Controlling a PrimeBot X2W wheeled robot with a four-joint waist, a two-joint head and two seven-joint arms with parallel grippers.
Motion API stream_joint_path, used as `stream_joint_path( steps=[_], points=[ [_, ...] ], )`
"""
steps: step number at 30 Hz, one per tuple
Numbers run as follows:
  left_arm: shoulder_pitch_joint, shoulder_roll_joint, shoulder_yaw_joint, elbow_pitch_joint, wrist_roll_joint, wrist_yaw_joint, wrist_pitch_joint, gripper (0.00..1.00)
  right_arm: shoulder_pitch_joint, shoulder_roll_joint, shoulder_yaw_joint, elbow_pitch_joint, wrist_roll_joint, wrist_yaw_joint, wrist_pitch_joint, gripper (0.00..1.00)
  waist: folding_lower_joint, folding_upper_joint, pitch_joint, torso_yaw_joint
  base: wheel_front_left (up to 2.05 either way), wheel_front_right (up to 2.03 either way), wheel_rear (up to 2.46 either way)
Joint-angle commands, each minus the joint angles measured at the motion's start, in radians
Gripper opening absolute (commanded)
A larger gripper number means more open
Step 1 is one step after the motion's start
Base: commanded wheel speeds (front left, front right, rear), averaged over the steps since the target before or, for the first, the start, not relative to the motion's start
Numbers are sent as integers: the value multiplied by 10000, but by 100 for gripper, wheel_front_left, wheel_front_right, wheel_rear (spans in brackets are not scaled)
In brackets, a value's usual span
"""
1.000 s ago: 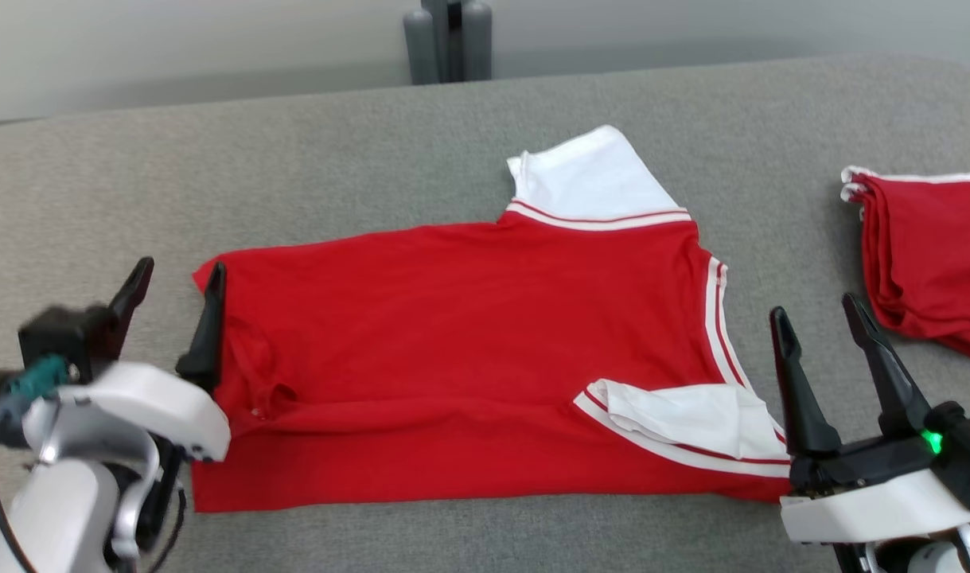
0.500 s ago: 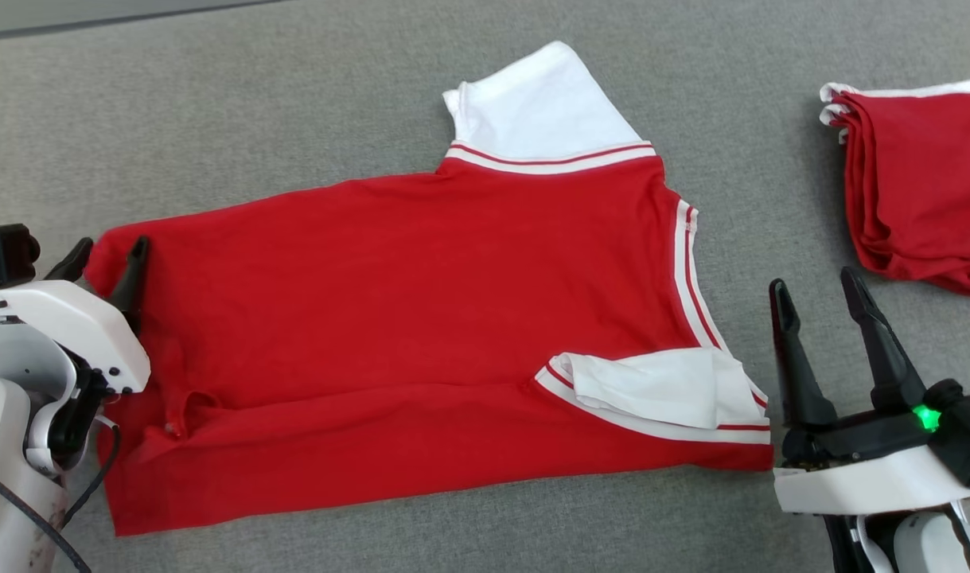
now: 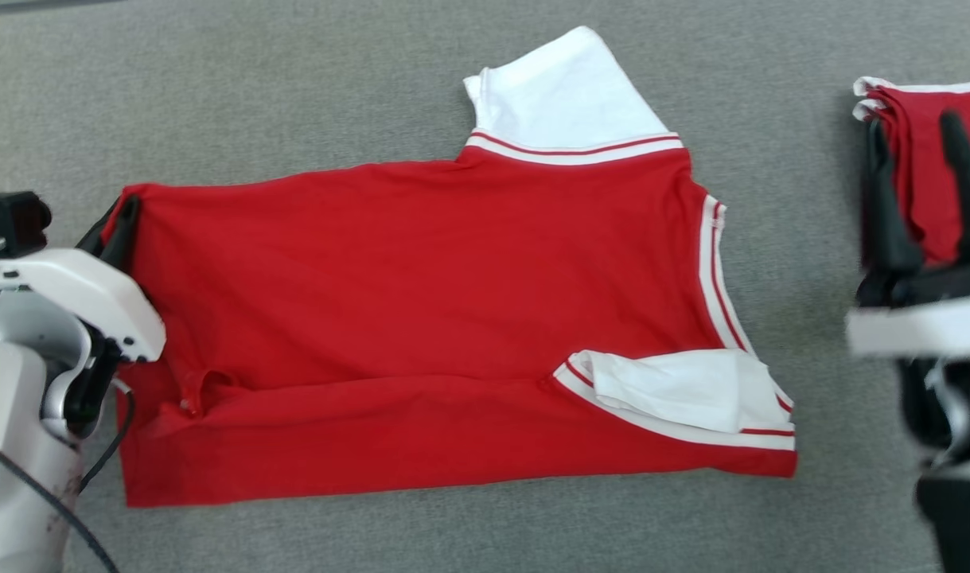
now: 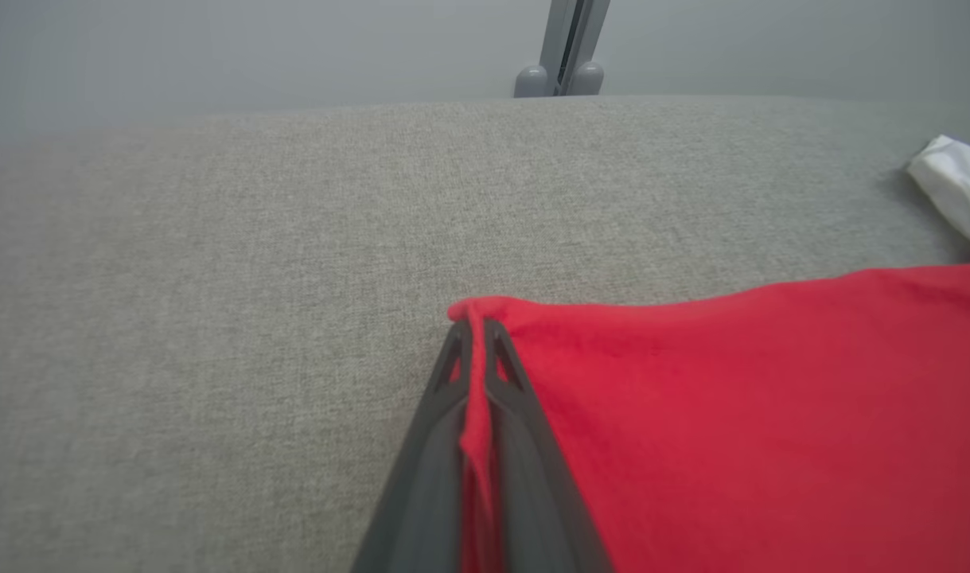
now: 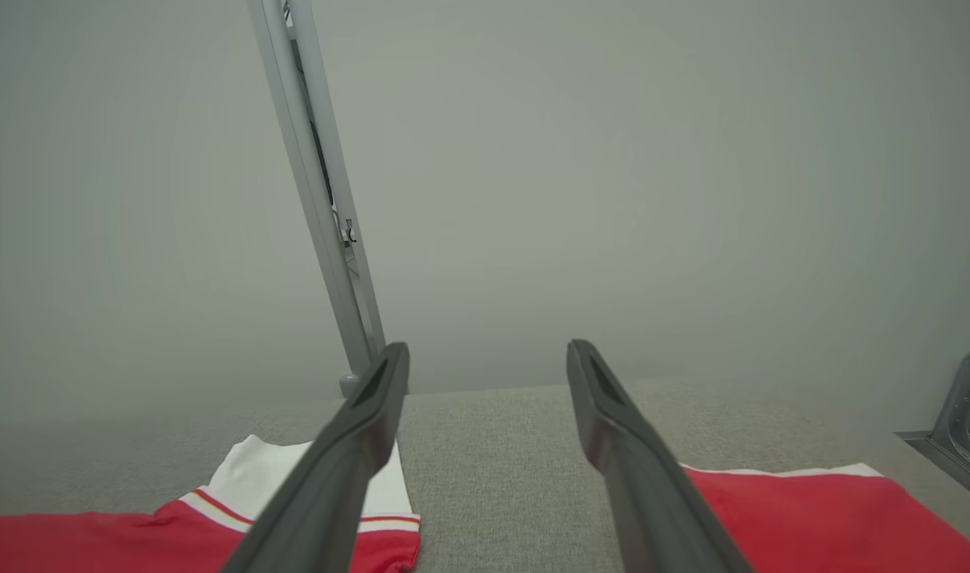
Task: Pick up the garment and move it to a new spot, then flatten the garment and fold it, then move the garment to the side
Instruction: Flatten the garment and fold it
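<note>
Red cloth is pinched between the two dark fingers of my left gripper [image 4: 477,328]; they are closed together on the far left corner of the shirt [image 3: 421,318], and the left wrist view shows a thin ridge of fabric between them; the rest of the shirt spreads away to that gripper's right, flat on the grey table [image 3: 294,87]. My right gripper [image 3: 913,126] hangs wide open and holds nothing, well off the shirt's right edge; in the head view it is blurred and its fingers cross a stack of folded red clothes [image 3: 922,167]. The shirt's long axis runs left to right across the head view; the plain red end is at my left, the white-striped edge at my right. Nearest me, a white sleeve [image 3: 679,391] is folded in over the red near the right-hand corner; farthest off, the other white sleeve [image 3: 568,87] sticks out toward the far side of the table; beyond that a grey post [image 4: 562,48] rises against the wall.
</note>
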Motion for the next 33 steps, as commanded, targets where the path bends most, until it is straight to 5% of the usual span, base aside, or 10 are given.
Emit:
stream_joint_path(
  steps=[1, 10, 21, 31, 33],
  points=[
    [-339, -48, -81, -52, 122, -65, -67, 0, -811, -527, -49, 540, 301, 1, 230, 100, 0, 0, 105, 197, 0, 0, 0],
    [-1424, -902, -902, -123, 443, -346, -296, 0, -4212, -2311, 1252, 3743, 1547, 1, 1770, 100, 0, 0, 820, 1479, 0, 0, 0],
    [-2665, -1838, -1670, 460, 650, -681, -985, 0, -6949, -2831, 3956, 6615, 2694, 1, 3597, 100, 0, 0, 1649, 2568, 0, 0, 0],
    [-3086, -2120, -2012, 1035, 657, -796, -1545, 0, -8067, -2837, 5713, 8100, 3406, 1, 3679, 100, 0, 0, 1783, 2784, 0, 0, 0],
    [-3144, -2162, -2048, 1102, 616, -817, -1640, 0, -8307, -2793, 5917, 8334, 3526, 1, 3611, 37, 0, 0, 1779, 2808, 0, 0, 0]
  ],
)
